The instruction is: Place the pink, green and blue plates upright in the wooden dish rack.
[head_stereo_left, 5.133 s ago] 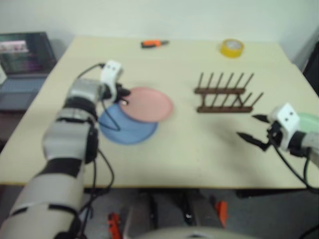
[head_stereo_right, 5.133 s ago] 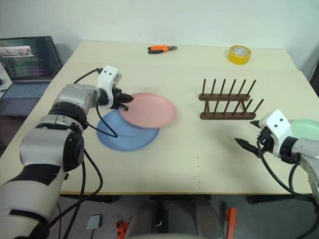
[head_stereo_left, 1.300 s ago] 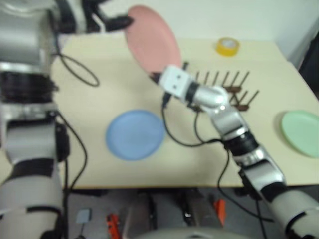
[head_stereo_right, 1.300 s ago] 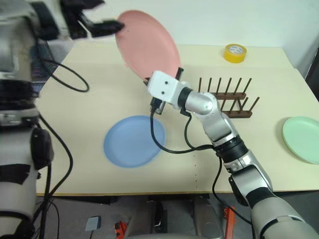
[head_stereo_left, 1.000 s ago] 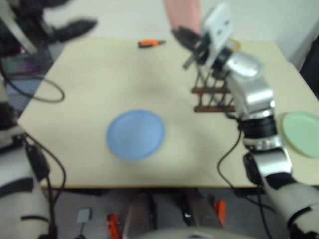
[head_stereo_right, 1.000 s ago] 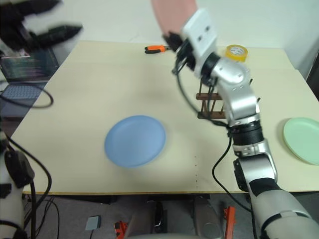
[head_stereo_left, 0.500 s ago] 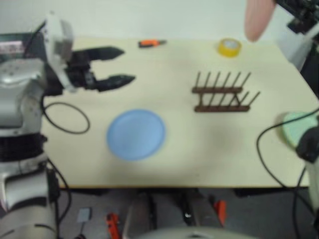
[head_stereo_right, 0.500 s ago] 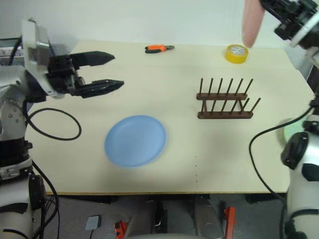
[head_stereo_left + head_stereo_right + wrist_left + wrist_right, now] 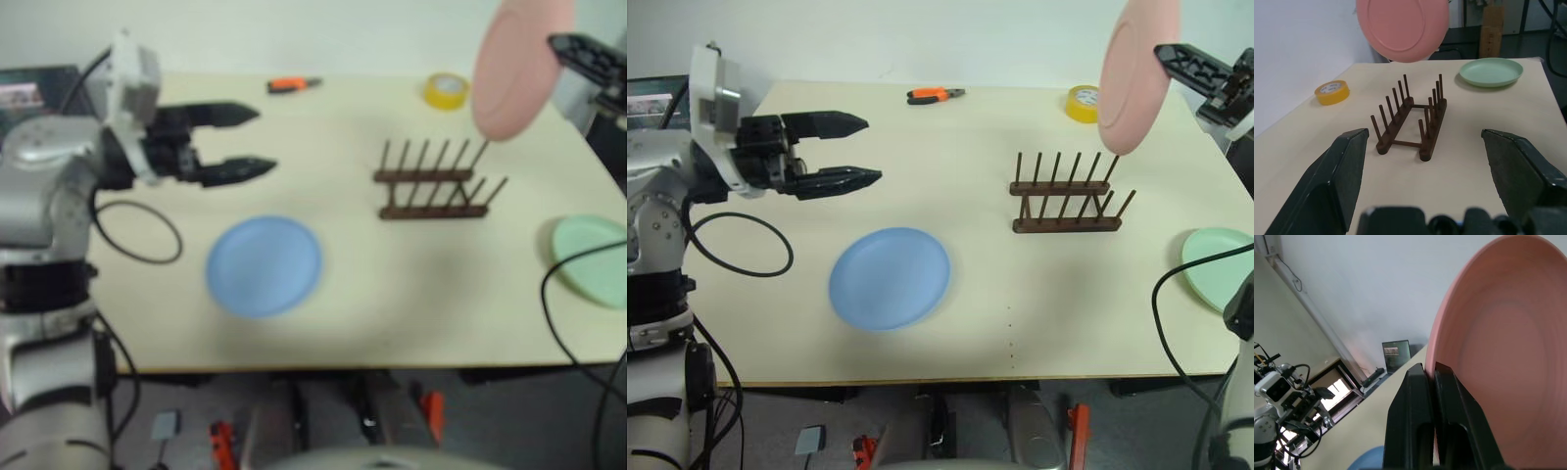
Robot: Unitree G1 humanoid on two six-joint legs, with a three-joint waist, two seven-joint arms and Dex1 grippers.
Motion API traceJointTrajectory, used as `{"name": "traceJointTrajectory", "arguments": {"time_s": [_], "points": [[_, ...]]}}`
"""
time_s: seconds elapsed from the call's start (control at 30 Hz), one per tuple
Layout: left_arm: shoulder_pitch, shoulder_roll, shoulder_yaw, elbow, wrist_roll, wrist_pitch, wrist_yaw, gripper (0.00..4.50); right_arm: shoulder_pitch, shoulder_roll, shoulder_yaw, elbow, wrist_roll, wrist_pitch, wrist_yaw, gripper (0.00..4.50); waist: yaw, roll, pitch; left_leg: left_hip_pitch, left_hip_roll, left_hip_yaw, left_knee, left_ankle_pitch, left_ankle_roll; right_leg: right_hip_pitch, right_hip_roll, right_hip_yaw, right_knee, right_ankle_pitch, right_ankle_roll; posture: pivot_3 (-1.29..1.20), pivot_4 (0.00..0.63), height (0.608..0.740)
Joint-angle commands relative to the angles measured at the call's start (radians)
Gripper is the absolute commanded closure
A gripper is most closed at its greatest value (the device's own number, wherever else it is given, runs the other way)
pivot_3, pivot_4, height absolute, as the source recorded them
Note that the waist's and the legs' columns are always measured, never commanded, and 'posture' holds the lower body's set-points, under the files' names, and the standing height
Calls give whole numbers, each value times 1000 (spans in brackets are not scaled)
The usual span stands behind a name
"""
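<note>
My right gripper (image 9: pixel 1164 54) is shut on the rim of the pink plate (image 9: pixel 1136 73), holding it upright in the air above and behind the right end of the wooden dish rack (image 9: pixel 1065 206). In the right wrist view both fingers (image 9: pixel 1415 396) pinch the pink plate (image 9: pixel 1498 357) at its edge. The blue plate (image 9: pixel 890 278) lies flat on the table, left of centre. Near the table's right edge the green plate (image 9: pixel 1220 266) lies flat. My left gripper (image 9: pixel 872 149) hovers open and empty over the left of the table, pointing toward the rack (image 9: pixel 1410 117).
A yellow tape roll (image 9: pixel 1083 103) and orange-handled pliers (image 9: pixel 934 95) lie at the back of the table. A laptop (image 9: pixel 651 108) stands off the left edge. A black cable loop (image 9: pixel 740 245) hangs from my left arm above the table.
The pink plate passed from my left gripper to my right, which swung it right to above the rack and rolled it from edge-on toward face-on. The left gripper, open, came down and right.
</note>
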Motion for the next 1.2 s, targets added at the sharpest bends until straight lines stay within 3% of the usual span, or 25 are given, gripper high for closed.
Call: {"name": "traceJointTrajectory", "arguments": {"time_s": [0.03,1.2], "points": [[-31,21,6,-32,-21,3,-4,445,-38,-23,-2,40,-25,-49,27,4500,0,0,0,0,0,0,0,0,0,0,0,0,0,0,0,0,150,740],[30,121,30,-88,-58,28,6,445,-108,-41,34,332,-214,-194,214,4500,-1,1,1,0,0,0,0,0,0,-1,0,0,0,0,0,0,150,740]]}}
